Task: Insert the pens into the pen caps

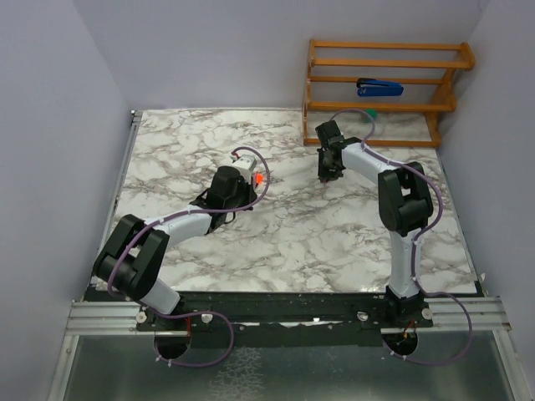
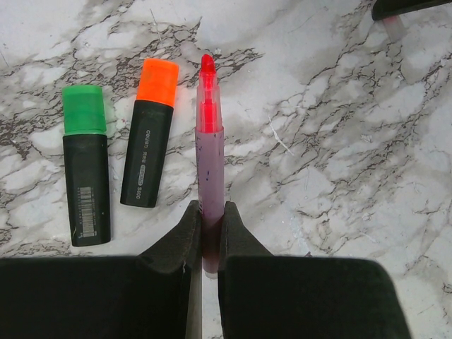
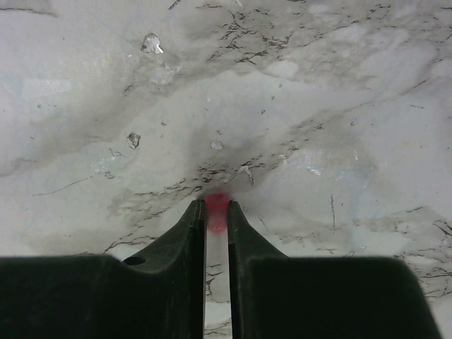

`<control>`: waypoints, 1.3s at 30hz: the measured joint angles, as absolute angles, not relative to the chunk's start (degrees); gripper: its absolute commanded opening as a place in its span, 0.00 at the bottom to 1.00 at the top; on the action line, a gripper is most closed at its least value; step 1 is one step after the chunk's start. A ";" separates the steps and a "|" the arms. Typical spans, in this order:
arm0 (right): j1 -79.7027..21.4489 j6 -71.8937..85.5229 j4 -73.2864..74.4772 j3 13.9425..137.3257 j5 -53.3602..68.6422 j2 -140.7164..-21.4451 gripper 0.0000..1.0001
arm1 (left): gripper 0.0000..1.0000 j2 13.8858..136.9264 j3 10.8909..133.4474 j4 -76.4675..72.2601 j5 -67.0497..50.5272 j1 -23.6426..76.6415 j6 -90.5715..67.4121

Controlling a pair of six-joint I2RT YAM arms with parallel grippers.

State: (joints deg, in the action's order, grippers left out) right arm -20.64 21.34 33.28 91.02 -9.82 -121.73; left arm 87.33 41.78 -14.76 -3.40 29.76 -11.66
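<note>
Lining up pen and cap

The left end effector [image 2: 207, 212] is clamped on the pink pen [image 2: 209, 148], its red tip bare. The right end effector [image 3: 216, 205] is clamped on a small pink cap [image 3: 217, 213]. Point both straight at each other, then push slowly.

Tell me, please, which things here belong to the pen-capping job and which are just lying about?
Job: pink pen, held by left tool; small red-pink piece, held by right tool.
Lying about: green-capped marker; orange-capped marker; wooden rack; blue stapler-like object on it.
</note>
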 measured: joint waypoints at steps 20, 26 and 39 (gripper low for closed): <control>-24.29 23.81 11.64 69.67 -6.50 -96.90 0.01 | 0.00 93.89 40.25 -24.84 -11.16 36.51 -17.47; -26.63 25.82 0.25 61.87 -4.43 -86.28 0.01 | 0.00 95.83 40.58 -33.10 -16.25 37.26 -23.73; -28.56 26.94 -6.87 59.53 -0.86 -81.95 0.01 | 0.00 98.06 40.91 -47.55 -23.16 37.98 -33.26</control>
